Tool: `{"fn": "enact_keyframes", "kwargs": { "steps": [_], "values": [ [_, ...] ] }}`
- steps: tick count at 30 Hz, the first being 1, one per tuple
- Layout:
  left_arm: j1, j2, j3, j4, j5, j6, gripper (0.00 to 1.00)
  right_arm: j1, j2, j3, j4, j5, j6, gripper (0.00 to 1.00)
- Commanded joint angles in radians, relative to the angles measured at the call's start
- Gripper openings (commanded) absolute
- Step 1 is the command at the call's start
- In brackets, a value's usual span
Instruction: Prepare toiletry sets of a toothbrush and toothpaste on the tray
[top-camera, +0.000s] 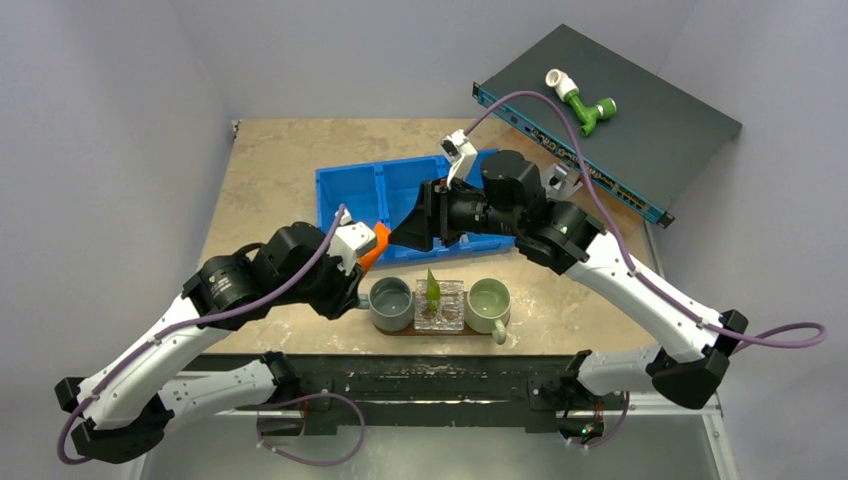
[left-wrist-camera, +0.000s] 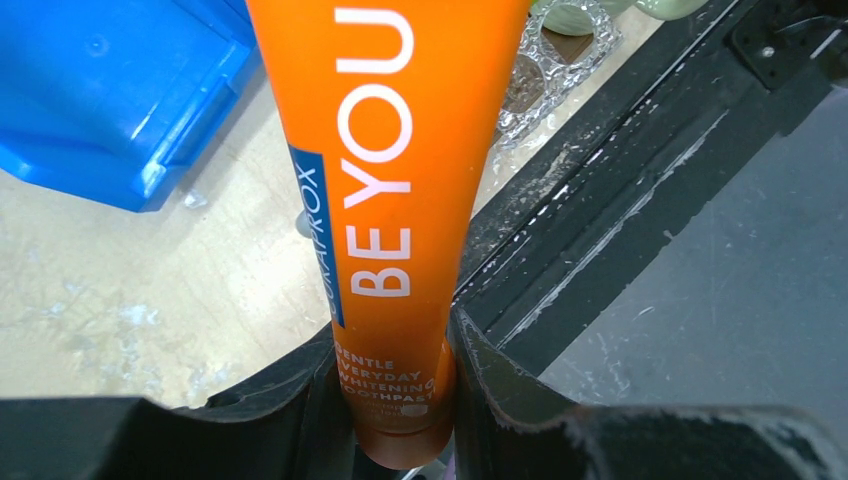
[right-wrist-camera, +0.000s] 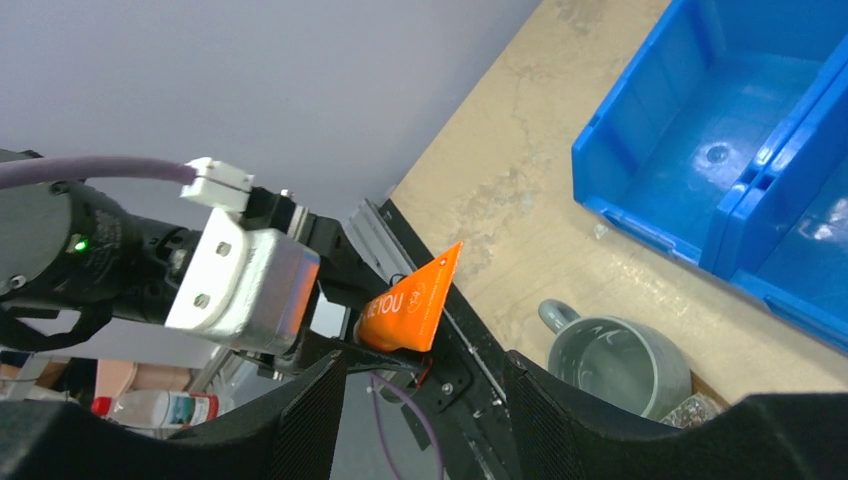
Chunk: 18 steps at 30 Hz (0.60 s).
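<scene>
My left gripper is shut on the orange toothpaste tube and holds it in the air left of the mugs. In the left wrist view the tube fills the middle, its cap end clamped between the fingers. My right gripper hangs open and empty over the blue bin's front edge, facing the tube. A green tapered tube stands in a clear glass holder on the dark brown tray. No toothbrush shows in any view.
A grey mug and a pale green mug flank the glass holder. The blue three-compartment bin lies behind them. A green-and-white pipe fitting rests on a black box at the back right.
</scene>
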<state>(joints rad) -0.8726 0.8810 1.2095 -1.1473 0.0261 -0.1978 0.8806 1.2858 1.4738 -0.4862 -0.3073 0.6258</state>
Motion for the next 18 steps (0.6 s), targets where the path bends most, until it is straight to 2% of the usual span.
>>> {"fn": "enact_keyframes", "kwargs": {
  "steps": [1,11,18],
  "values": [
    [-0.057,0.018,0.078,-0.028,-0.136,0.026,0.00,-0.018,0.025,0.036,-0.017,-0.090,0.018,0.60],
    [-0.181,0.076,0.117,-0.082,-0.255,0.028,0.00,-0.026,0.083,0.022,0.036,-0.229,0.038,0.58],
    [-0.224,0.093,0.109,-0.085,-0.320,0.023,0.00,-0.025,0.117,0.020,0.052,-0.275,0.051,0.53]
  ]
}}
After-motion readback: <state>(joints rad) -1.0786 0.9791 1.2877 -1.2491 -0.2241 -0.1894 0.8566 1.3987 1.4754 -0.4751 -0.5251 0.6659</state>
